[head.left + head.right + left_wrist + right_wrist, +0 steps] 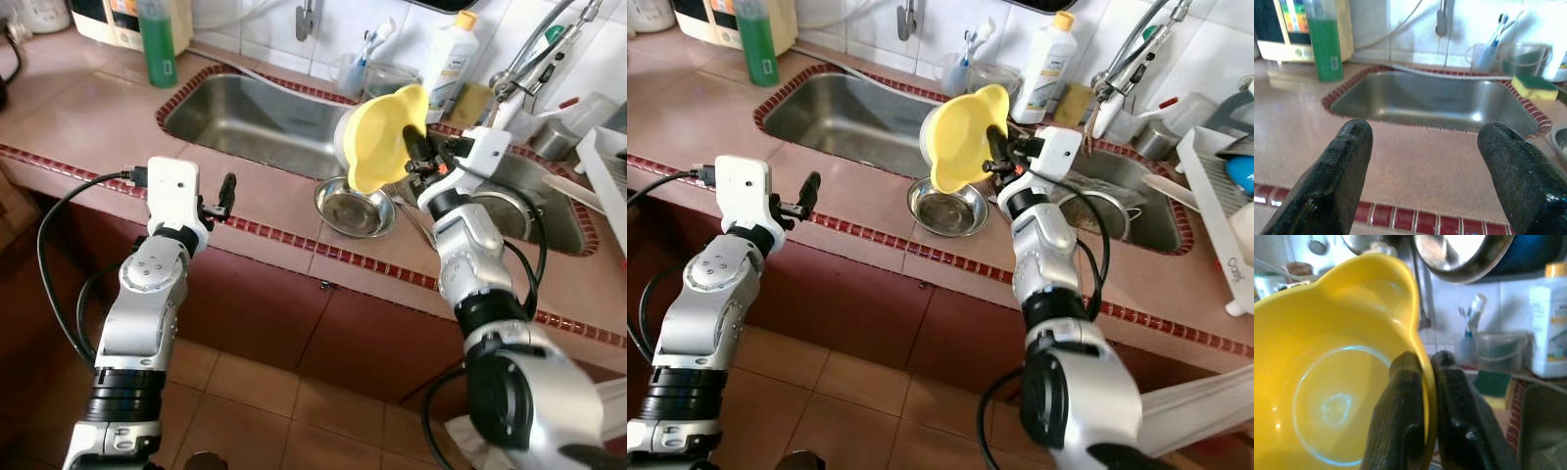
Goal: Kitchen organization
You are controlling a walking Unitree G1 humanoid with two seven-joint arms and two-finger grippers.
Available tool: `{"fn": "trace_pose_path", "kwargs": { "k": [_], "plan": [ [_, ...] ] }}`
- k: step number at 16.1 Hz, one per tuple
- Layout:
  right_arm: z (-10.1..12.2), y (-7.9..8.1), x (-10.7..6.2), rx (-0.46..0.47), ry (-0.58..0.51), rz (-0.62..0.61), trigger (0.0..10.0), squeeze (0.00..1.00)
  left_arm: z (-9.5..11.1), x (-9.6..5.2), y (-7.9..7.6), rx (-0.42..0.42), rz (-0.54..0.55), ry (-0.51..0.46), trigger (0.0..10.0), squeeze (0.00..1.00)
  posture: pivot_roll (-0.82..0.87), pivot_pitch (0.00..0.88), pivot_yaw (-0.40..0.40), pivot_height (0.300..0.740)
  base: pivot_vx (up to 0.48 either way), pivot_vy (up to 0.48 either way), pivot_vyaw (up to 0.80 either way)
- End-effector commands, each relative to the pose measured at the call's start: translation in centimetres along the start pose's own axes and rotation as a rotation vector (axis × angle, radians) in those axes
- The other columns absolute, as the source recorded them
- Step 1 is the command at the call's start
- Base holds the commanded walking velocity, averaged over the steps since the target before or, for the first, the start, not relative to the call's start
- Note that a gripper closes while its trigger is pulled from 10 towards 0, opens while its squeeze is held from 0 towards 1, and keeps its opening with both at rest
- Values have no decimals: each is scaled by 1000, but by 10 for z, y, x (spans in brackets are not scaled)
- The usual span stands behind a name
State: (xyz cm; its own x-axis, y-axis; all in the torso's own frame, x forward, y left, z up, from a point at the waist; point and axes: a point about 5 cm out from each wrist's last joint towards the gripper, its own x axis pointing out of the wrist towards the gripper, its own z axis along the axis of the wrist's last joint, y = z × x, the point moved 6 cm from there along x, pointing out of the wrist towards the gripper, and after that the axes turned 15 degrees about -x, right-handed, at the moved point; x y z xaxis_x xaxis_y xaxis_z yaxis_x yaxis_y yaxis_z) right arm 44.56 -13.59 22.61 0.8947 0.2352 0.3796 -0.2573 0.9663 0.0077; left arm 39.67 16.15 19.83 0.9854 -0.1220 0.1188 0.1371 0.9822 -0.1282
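Our right gripper (1422,377) is pinched tight on the rim of a yellow bowl (385,137), one finger inside and one outside, holding it tilted in the air above a small steel bowl (354,207) that sits on the tiled counter (98,117) beside the sink (250,117). We see nothing inside either bowl. Our left gripper (1425,161) hangs over the counter's front edge with its fingers spread wide, holding nothing. Behind the sink we see a cup with toothbrushes (1486,56), a clear tub (1525,58), a sponge (1535,85) and a green bottle (157,44)
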Motion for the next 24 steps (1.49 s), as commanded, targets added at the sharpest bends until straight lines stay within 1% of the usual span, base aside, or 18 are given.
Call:
{"fn": "trace_pose_path", "kwargs": {
  "k": [1, 2, 3, 4, 5, 7, 9, 10, 12, 15, 18, 21, 24],
  "plan": [
    [13, -7, 0, -26, -56, -19, 10000, 0, 3, 3, -7, 6, -30, -15, 10000, 0, 63, 0, -118, 740, 0, 0, 0],
    [15, -9, -5, -73, -78, -34, 10000, 0, 4, 5, -6, -12, -29, -27, 10000, 0, 56, 0, -110, 740, 0, 0, 0],
    [13, -6, -12, -104, -89, -36, 10000, 0, 3, 6, -10, -36, -61, -31, 10000, 0, 48, 0, -97, 740, 0, 0, 0],
    [7, 1, -19, -146, -78, -19, 10000, 0, -4, 7, -11, -65, -78, -10, 10000, 0, 46, 0, -90, 740, 0, 0, 0],
    [6, 5, -22, -171, -77, -6, 10000, 0, -5, 7, -11, -62, -82, -13, 10000, 0, 44, 0, -83, 740, 0, 0, 0],
    [6, 10, -26, -147, -88, -21, 10000, 0, -9, 7, -10, -75, -87, -1, 10000, 0, 34, 0, -69, 740, 0, 0, 0],
    [10, 18, -26, -158, -97, -24, 10000, 0, -8, 9, -10, -82, -91, -2, 10000, 0, 32, 0, -62, 740, 0, 0, 0],
    [11, 24, -25, -182, -93, -7, 10000, 0, -9, 9, -12, -95, -102, 4, 10000, 0, 33, 0, -63, 740, 0, 0, 0],
    [6, 21, -25, -150, -64, -26, 10000, 0, -11, 5, -12, -104, -107, 5, 10000, 0, 46, 0, -76, 740, 0, 0, 0],
    [4, 21, -27, -173, -50, -1, 10000, 0, -14, 0, -2, -140, -62, 3, 10000, 0, 57, 0, -88, 740, 0, 0, 0],
    [6, 22, -26, -170, -47, 4, 10000, 0, -16, -6, 3, -154, -55, 14, 10000, 0, 70, 0, -92, 740, 0, 0, 0],
    [7, 29, -24, -164, -48, 16, 10000, 0, -12, -7, 6, -156, -45, 7, 10000, 0, 80, 0, -99, 740, 301, 0, 0],
    [5, 31, -25, -159, -42, 22, 10000, 0, -13, -10, 7, -162, -37, 11, 10000, 0, 85, 0, -104, 740, 326, 0, 0]
  ]
}}
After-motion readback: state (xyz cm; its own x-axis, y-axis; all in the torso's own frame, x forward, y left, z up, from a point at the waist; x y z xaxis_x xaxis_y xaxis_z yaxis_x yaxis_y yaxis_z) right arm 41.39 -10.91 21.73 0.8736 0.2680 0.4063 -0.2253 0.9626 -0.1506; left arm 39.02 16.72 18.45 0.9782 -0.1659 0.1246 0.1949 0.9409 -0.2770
